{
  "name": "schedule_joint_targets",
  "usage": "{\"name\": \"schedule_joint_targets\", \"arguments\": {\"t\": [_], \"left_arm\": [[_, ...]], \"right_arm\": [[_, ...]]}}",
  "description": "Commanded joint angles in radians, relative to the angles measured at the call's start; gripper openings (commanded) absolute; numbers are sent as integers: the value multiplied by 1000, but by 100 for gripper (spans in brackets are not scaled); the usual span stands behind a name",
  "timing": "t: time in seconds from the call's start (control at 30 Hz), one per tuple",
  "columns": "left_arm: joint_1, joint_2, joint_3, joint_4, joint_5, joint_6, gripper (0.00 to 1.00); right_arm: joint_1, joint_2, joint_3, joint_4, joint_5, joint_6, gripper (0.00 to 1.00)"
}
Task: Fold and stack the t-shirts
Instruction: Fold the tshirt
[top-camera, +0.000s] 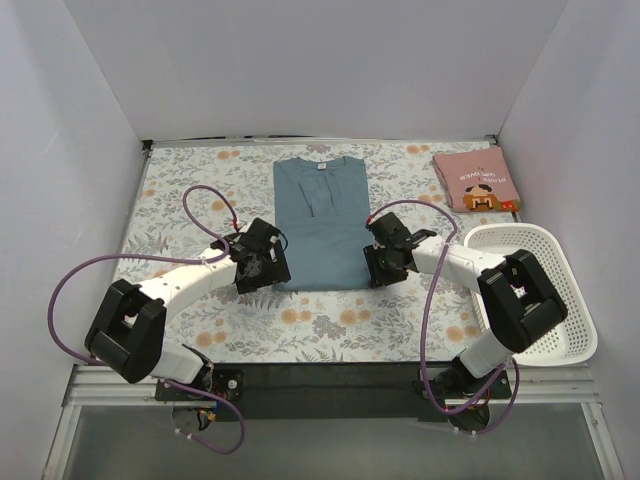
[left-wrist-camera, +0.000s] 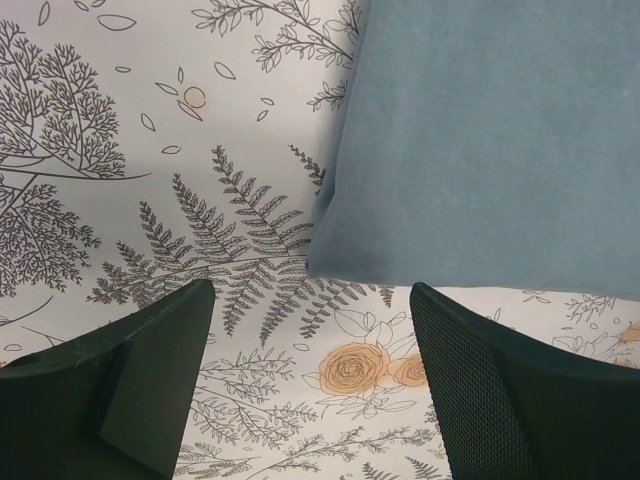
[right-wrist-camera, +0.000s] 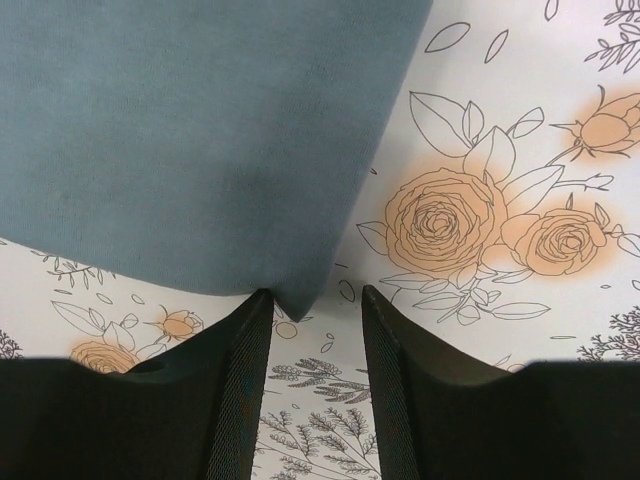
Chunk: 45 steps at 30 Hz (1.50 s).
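The teal-blue t-shirt lies flat on the floral cloth, sleeves folded in, neck label at the far end. My left gripper is at its near-left corner. In the left wrist view that gripper is open over bare cloth, and the shirt's corner lies just beyond the fingertips. My right gripper is at the near-right corner. In the right wrist view the jaws of this gripper stand apart, and the tip of the shirt's corner reaches between them, against the left finger. The pink t-shirt lies folded at the back right.
A white perforated basket stands at the right edge, close to the right arm's elbow. The floral table cloth covers the table. White walls close in the left, back and right sides.
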Motion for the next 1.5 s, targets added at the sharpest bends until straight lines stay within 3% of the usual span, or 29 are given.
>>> {"name": "schedule_joint_targets", "arguments": {"t": [0.0, 0.4, 0.97, 1.37, 1.4, 1.47], "left_arm": [[-9, -2, 15, 2, -21, -6, 78], [-9, -10, 13, -5, -32, -8, 78], [-9, -28, 10, -12, -38, -8, 78], [-10, -28, 4, -30, -33, -14, 78], [-10, -24, 8, -31, -32, -15, 78], [-13, -16, 13, -35, -26, -23, 78]], "right_arm": [[7, 39, -22, 21, 14, 11, 47], [29, -67, 114, -130, 54, 25, 50], [50, 56, 36, -71, 126, 48, 47], [50, 107, -45, -55, 118, 22, 12], [52, 105, -47, -55, 115, 21, 4], [53, 98, -48, -57, 117, 16, 1]]}}
